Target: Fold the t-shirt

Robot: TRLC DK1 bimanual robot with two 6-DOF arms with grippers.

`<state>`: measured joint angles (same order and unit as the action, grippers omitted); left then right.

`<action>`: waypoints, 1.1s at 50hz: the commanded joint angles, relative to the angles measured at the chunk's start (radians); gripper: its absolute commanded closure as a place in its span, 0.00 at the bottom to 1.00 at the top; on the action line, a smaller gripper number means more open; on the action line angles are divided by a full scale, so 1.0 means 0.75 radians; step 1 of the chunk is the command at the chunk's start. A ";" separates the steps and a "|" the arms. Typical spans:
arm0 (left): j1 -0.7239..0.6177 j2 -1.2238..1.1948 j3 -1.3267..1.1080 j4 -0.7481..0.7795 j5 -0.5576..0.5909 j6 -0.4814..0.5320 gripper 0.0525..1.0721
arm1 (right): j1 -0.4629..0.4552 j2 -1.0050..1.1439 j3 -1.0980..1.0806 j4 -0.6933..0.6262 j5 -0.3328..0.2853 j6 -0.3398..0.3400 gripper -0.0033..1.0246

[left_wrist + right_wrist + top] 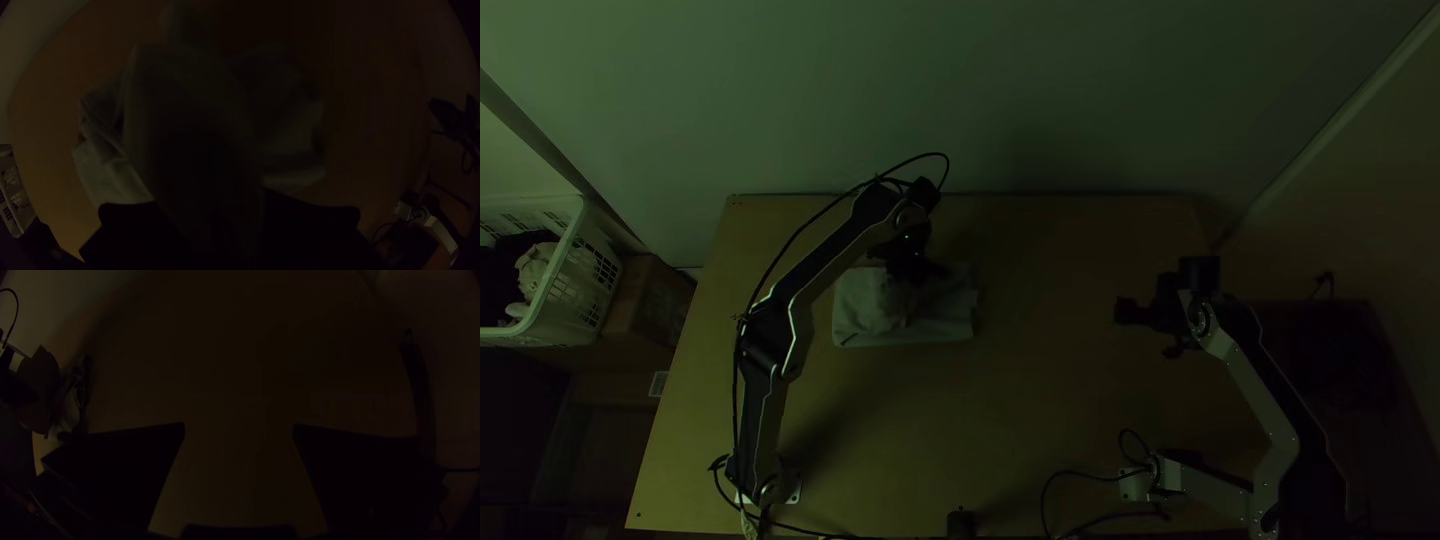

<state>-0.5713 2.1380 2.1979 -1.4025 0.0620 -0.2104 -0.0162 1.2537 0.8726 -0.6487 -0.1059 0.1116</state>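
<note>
On a dim wooden counter (pixel 1060 400), the left gripper (pixel 207 200), closed on raised t-shirt (pixel 860 315) cloth, should lower it evenly; the right gripper (pixel 239 424) gapes empty.

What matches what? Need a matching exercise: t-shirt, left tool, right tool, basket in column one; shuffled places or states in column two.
Column one
1. t-shirt
2. left tool
3. right tool
4. basket

Column two
A. open, well away from the t-shirt
B. white, beyond the left side of the table
C. pale and partly bunched, towards the table's far edge
D. right at the pale cloth

Right pairs: 1-C, 2-D, 3-A, 4-B
</note>
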 commanded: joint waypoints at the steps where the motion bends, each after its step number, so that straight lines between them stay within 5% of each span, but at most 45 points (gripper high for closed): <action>1: -0.095 0.072 0.060 0.023 0.009 -0.022 0.32 | -0.007 -0.037 -0.051 0.014 -0.006 0.029 0.04; 3: -0.136 0.091 0.070 0.031 0.011 -0.002 0.02 | -0.005 -0.039 -0.061 0.018 -0.006 0.029 0.04; 22: -0.267 0.011 0.123 0.086 0.054 0.051 0.04 | 0.003 -0.052 -0.102 0.065 -0.006 0.029 0.04; 40: -0.067 -0.272 0.035 0.129 0.052 0.060 0.04 | 0.034 -0.091 0.168 0.143 -0.004 -0.034 0.04; 47: 0.054 -0.484 -0.149 0.322 0.052 0.060 0.04 | 0.048 -0.066 0.291 0.151 0.004 0.027 0.04; 55: 0.218 -0.742 -0.384 0.496 0.063 0.092 0.04 | 0.063 -0.060 0.415 0.182 0.006 -0.020 0.04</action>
<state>-0.4664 1.6978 1.9984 -1.0569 0.0971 -0.1638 0.0196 1.2079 1.1213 -0.5278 -0.1032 0.1043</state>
